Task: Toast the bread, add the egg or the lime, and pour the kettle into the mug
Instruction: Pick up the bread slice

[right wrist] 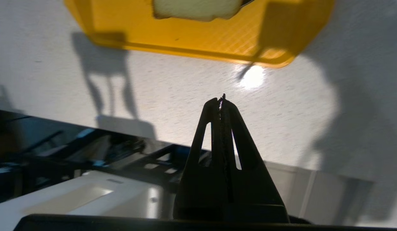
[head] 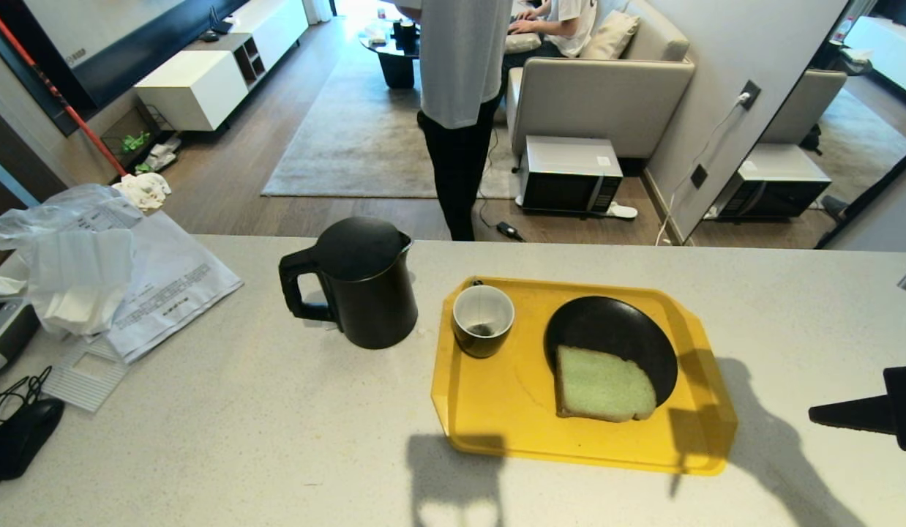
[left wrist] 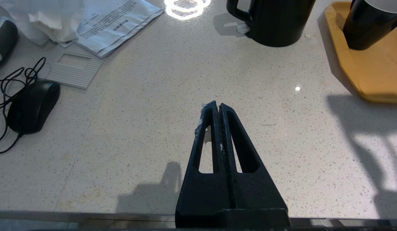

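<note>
The pale green bread [head: 603, 384] leans on a black plate [head: 614, 329] on the yellow tray [head: 497, 395]. Also on the tray stands the mug [head: 483, 320], with a dark patch at the bottom inside it. Left of the tray, on the counter, stands the black kettle [head: 365, 282]. My right gripper [head: 813, 415] enters from the right edge, shut and empty, pointing towards the tray; its wrist view shows the gripper [right wrist: 221, 98] short of the tray [right wrist: 198, 41] and the bread [right wrist: 195, 9]. My left gripper [left wrist: 218, 105] is shut and empty over the counter's near edge. No egg or lime is in view.
Papers and plastic bags [head: 131, 278] and a computer mouse [head: 25, 435] lie on the counter's left side. A person [head: 460, 110] stands just behind the counter. Beyond are a sofa and a microwave [head: 570, 176] on the floor.
</note>
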### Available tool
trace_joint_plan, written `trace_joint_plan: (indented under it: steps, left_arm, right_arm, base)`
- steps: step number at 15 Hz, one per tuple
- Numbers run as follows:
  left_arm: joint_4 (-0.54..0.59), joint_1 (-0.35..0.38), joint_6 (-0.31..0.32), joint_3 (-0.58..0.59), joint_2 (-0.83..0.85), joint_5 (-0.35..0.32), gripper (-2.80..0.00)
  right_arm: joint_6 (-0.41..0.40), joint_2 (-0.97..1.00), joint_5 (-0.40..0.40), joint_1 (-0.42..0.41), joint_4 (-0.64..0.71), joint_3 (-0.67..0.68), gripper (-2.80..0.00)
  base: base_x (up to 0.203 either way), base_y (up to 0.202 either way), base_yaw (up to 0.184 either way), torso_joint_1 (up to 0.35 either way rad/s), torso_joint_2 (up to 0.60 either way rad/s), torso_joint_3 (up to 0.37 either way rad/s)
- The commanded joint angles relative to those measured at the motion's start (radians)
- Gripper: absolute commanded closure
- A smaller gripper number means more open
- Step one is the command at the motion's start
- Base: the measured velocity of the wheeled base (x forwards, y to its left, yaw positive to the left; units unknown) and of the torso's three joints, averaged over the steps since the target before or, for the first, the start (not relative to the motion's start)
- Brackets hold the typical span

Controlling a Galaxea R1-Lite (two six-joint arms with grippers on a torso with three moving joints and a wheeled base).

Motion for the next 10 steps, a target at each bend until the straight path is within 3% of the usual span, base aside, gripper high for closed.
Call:
trace_joint_plan:
  steps: [1,6,10]
  left_arm:
    - [0.000,0.000,0.000,0.000,0.001,0.001,0.00]
    - [0.000,0.000,0.000,0.000,0.001,0.001,0.00]
    - [0.000,0.000,0.000,0.000,0.001,0.001,0.00]
  right_arm:
    - [0.151,0.045,0.031,0.066,0.007,0.013,0.00]
    - [0.176,0.154,0.061,0.083,0.003,0.032,0.00]
    - [0.232,0.254,0.053,0.077,-0.080,0.059,0.00]
  base:
    - [0.000,0.000,0.000,0.000,0.00,0.000]
    - [0.000,0.000,0.000,0.000,0.00,0.000]
    - [0.000,0.000,0.000,0.000,0.00,0.000]
